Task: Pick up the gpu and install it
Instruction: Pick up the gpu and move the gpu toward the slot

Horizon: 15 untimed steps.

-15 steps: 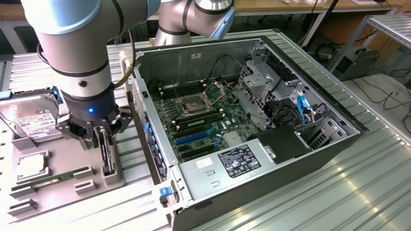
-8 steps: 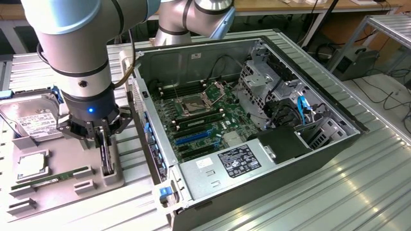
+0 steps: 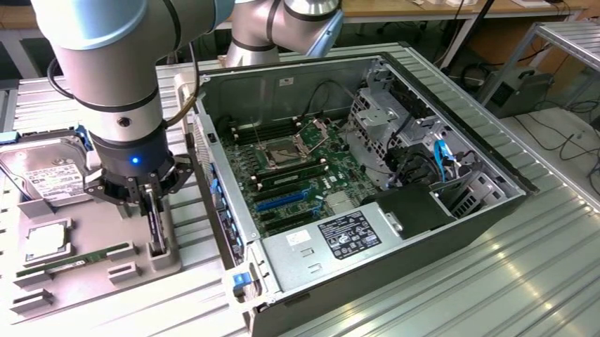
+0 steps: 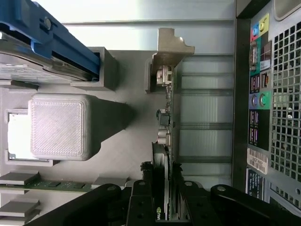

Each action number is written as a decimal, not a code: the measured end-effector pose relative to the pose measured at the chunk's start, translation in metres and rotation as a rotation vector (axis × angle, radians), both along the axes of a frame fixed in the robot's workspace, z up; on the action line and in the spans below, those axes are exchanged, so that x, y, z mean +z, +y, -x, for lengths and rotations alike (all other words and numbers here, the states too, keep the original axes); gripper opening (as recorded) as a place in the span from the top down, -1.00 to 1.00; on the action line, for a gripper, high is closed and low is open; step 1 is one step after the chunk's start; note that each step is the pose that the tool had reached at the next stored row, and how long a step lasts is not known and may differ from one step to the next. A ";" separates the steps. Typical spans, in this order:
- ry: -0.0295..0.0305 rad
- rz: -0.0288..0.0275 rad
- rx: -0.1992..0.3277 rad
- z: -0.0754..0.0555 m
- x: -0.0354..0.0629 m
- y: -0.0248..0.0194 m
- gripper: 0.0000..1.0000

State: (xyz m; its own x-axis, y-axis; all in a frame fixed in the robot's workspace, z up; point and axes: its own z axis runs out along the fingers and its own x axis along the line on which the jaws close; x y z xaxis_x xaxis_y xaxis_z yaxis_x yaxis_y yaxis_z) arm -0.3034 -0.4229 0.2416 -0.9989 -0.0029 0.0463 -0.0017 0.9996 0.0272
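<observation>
Pointing straight down, tool [image 3: 154, 205] clamped on the upright gpu [image 3: 159, 235]

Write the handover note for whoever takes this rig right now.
Gripper: shut on the gpu, one finger on each face of the card.
The gpu stands on edge in its holder on the grey tray, on the exterior view's left of the open computer case.
Done: the card is grasped.
Left: the card is not yet lifted out of the holder and not yet installed in the case.
</observation>
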 end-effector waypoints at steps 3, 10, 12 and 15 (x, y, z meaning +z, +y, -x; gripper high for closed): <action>0.0000 0.0000 0.000 0.000 0.0000 0.0000 0.47; 0.0000 0.0001 0.000 0.000 0.0059 0.0000 0.47; 0.0000 0.0000 0.000 0.000 0.0095 0.0000 0.47; 0.0001 0.0000 0.000 0.000 0.0160 0.0000 0.47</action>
